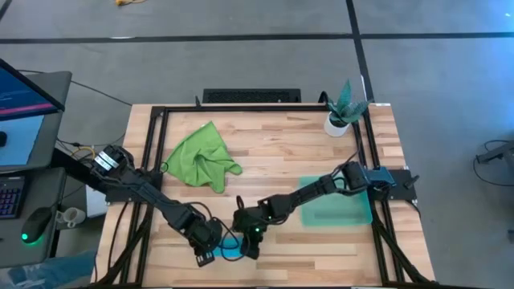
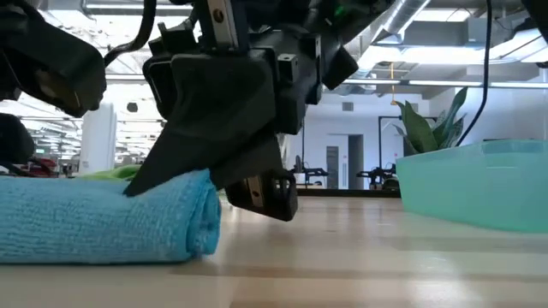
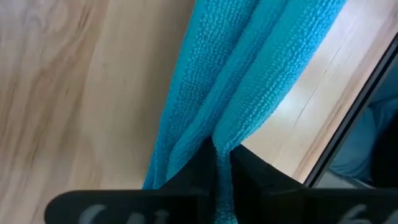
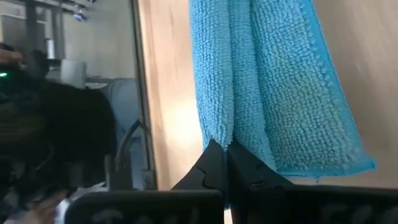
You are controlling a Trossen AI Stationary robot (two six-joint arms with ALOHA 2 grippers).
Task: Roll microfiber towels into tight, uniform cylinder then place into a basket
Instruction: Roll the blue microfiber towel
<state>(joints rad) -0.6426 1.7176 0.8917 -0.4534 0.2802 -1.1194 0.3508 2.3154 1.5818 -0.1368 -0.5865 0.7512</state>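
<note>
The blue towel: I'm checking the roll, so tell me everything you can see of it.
The blue towel is bright sky-blue nubby microfiber, folded into a loose, low roll lying on the wooden table near its front edge. The left tool and the right tool are each shut on a fold of it. It is not in the basket.

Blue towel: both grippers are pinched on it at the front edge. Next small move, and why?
Probably keep rolling, both wrists turning together. The blue towel lies partly rolled on the table, the left gripper and the right gripper each shut on a fold of it. The basket sits empty to the right, and the green towel is still crumpled.
</note>
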